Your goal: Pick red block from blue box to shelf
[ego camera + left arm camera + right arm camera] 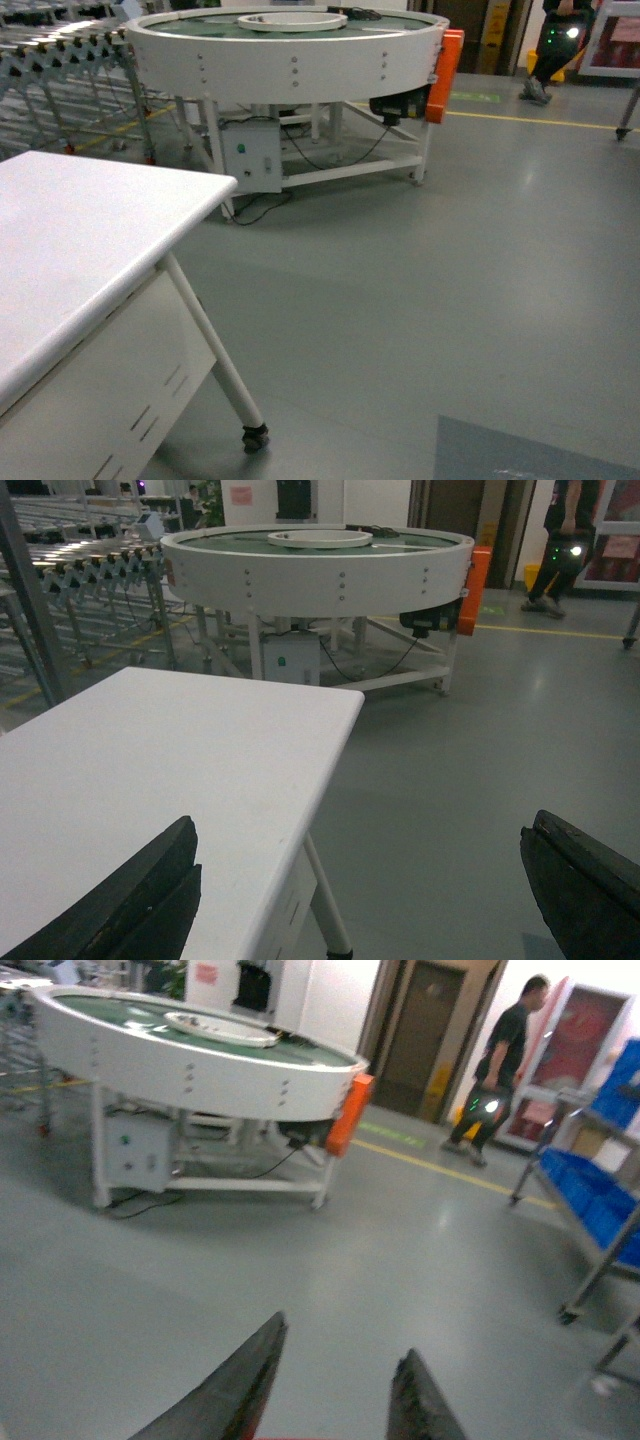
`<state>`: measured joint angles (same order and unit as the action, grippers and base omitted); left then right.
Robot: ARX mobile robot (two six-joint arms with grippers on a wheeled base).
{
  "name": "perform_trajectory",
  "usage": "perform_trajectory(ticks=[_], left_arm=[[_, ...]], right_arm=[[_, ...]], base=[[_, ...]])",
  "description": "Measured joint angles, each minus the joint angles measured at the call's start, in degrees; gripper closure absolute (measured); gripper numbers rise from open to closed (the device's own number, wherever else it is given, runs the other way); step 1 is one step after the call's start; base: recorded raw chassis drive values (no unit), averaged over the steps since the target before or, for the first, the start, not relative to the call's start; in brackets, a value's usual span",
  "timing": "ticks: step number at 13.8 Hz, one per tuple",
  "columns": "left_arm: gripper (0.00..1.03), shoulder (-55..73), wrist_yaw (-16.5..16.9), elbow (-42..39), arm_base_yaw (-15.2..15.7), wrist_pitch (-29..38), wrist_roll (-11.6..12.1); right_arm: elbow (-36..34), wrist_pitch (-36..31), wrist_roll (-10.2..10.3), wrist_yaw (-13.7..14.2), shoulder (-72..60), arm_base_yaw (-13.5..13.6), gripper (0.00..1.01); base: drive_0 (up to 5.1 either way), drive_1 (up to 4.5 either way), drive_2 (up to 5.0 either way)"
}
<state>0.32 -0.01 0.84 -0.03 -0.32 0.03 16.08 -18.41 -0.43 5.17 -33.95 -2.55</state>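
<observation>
In the right wrist view my right gripper hangs above bare grey floor, its two fingers held a short way apart. Only a thin sliver of the red block shows between them, at the bottom edge of the frame. A steel shelf on casters, carrying dark blue crates, stands at the far right. The left gripper is wide open and holds nothing, over the corner of a white table. The blue box is out of view. Neither gripper shows in the head view.
A big round white conveyor with an orange end guard and a control box stands ahead. Roller conveyors run at the far left. A person walks at the back right. The white table fills the near left.
</observation>
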Motion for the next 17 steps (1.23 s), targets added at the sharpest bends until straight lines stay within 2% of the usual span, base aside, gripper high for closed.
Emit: perform_trajectory(ticks=[17], left_arm=[[0.05, 0.0, 0.0, 0.0, 0.0, 0.0, 0.0]], right_arm=[[0.0, -0.1, 0.0, 0.0, 0.0, 0.0, 0.73]], base=[[3.1, -5.50, -1.7]])
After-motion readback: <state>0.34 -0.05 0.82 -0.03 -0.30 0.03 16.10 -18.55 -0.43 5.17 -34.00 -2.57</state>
